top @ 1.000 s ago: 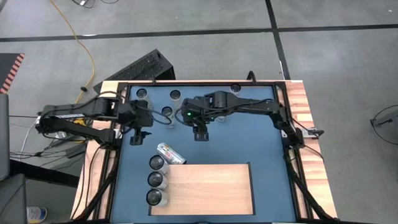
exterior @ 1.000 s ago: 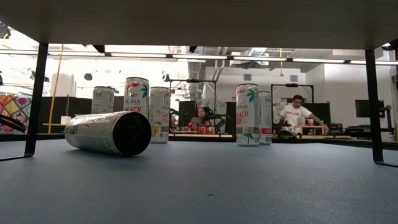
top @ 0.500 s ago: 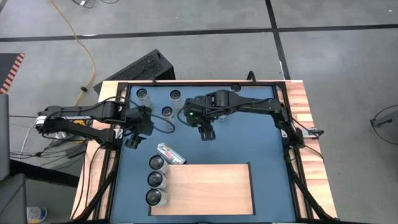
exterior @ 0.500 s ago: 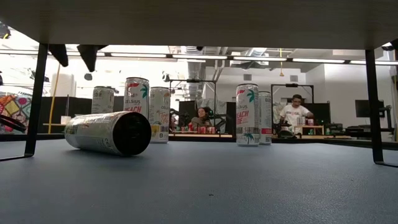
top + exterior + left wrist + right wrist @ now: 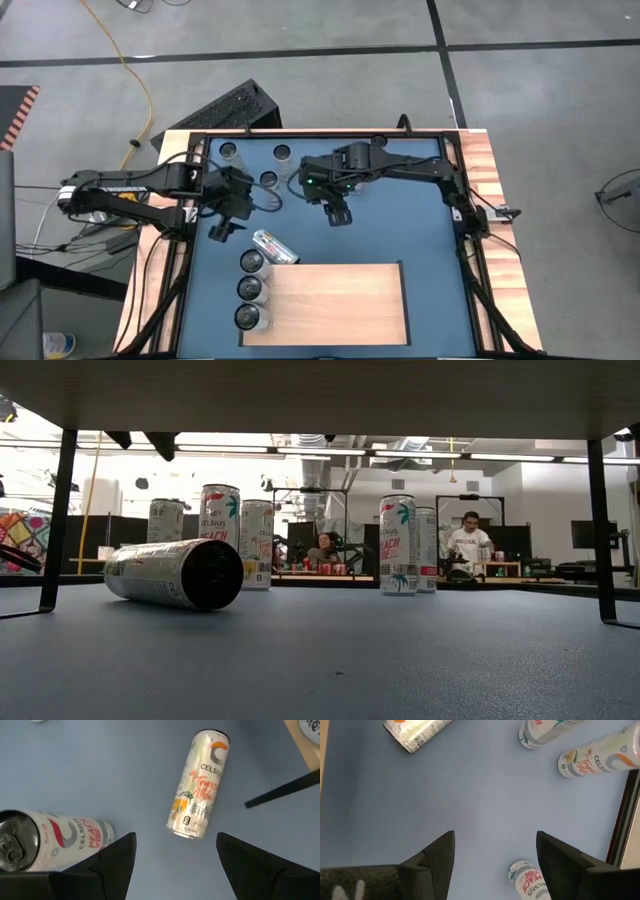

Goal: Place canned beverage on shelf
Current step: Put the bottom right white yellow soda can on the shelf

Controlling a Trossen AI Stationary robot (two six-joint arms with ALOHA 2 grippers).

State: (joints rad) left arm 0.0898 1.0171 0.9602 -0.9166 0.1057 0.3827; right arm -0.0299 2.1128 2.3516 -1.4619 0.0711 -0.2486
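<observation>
Beside pale wood-grain shelf — toppled cylindrical can.

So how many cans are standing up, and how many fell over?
Standing cans on the shelf: 3
Standing cans on the blue surface: 5
Lying can: 1
Total: 9
</observation>
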